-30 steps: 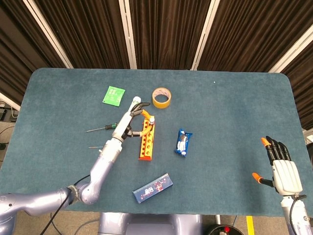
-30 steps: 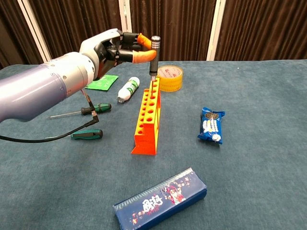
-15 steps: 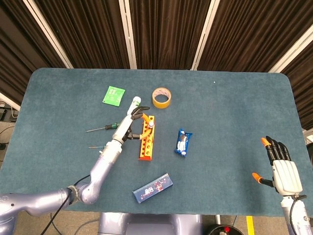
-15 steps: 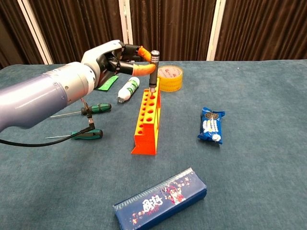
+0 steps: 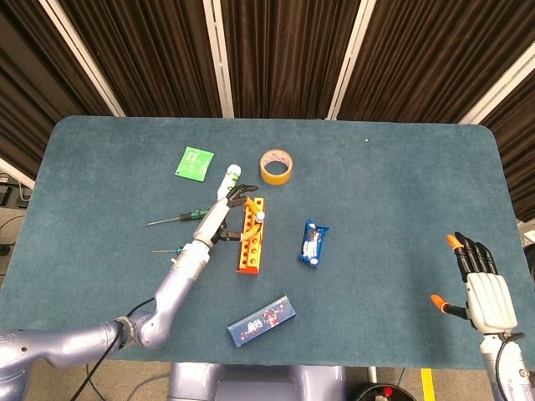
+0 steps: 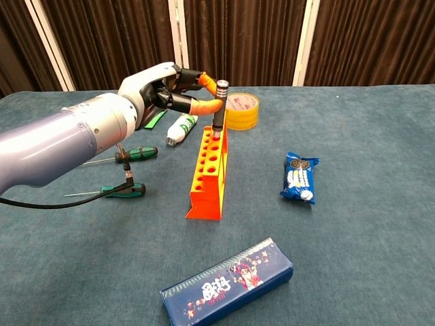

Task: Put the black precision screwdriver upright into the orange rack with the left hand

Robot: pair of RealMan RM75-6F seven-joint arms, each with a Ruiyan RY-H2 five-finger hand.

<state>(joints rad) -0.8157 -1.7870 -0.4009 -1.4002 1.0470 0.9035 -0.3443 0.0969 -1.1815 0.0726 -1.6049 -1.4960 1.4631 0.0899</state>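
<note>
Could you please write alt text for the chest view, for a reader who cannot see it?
The robot's left hand pinches a black precision screwdriver upright, its tip in a hole at the far end of an orange rack on a blue table. Around it lie two green-handled screwdrivers, a tape roll, a white bottle, a blue snack packet and a blue box.

My left hand (image 6: pixel 166 92) pinches the black precision screwdriver (image 6: pixel 219 109) upright, its tip down in the orange rack (image 6: pixel 209 166) just below my fingertips.
</note>
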